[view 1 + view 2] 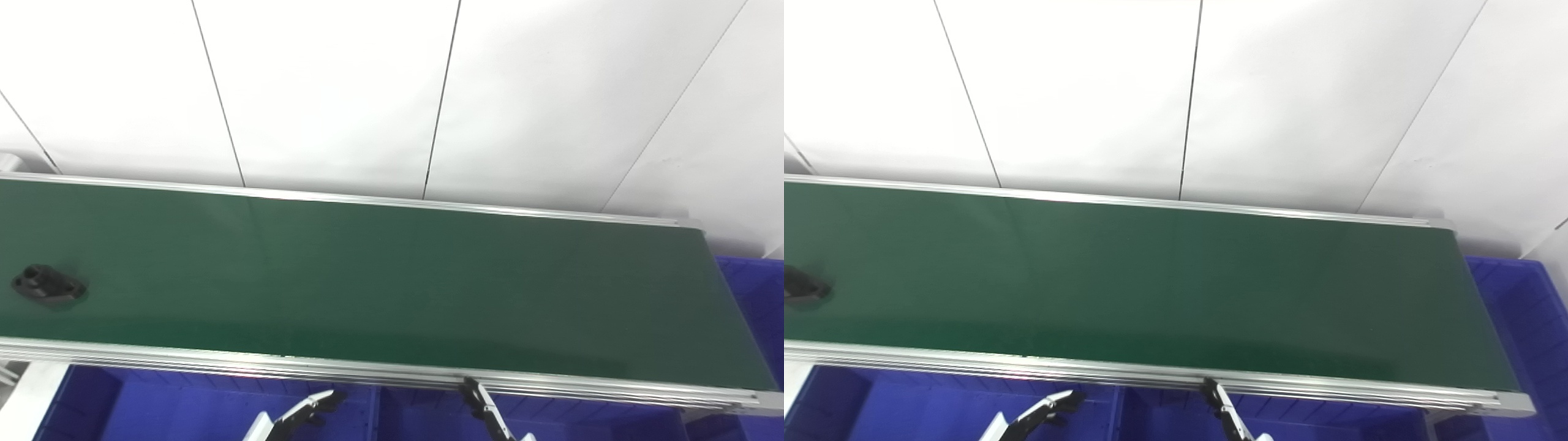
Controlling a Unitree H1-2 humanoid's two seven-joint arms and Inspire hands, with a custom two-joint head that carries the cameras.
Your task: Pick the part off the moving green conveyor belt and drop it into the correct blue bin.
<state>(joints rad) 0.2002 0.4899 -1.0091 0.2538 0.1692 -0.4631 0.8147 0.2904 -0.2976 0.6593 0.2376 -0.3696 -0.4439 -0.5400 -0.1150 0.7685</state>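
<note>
The part [48, 285] lies on the belt [392, 288] at the far left end, nearer the near rail than the far one, flat on the green and touching nothing else. It is a dark, lumpy piece; its long axis runs roughly 10 to 4 o'clock, almost along the belt (finer detail is too blurred to report). My left hand [306, 413] sits below the near rail at the bottom edge, over the blue bin [184, 410], fingertips pointing toward 2 o'clock. My right hand [484, 407] is just beside it to the right, fingertips toward 11 o'clock, almost touching the rail. Only fingertips show for either hand, with nothing between them; how far apart the fingers stand I cannot tell. From my left hand the part lies toward 10 o'clock, well apart; from my right hand, farther off toward 9 to 10. Judgement: the left hand is the nearer and should take it, approaching across the short axis as the belt brings it along. Another bin [753, 294] stands past the belt's right end.
</note>
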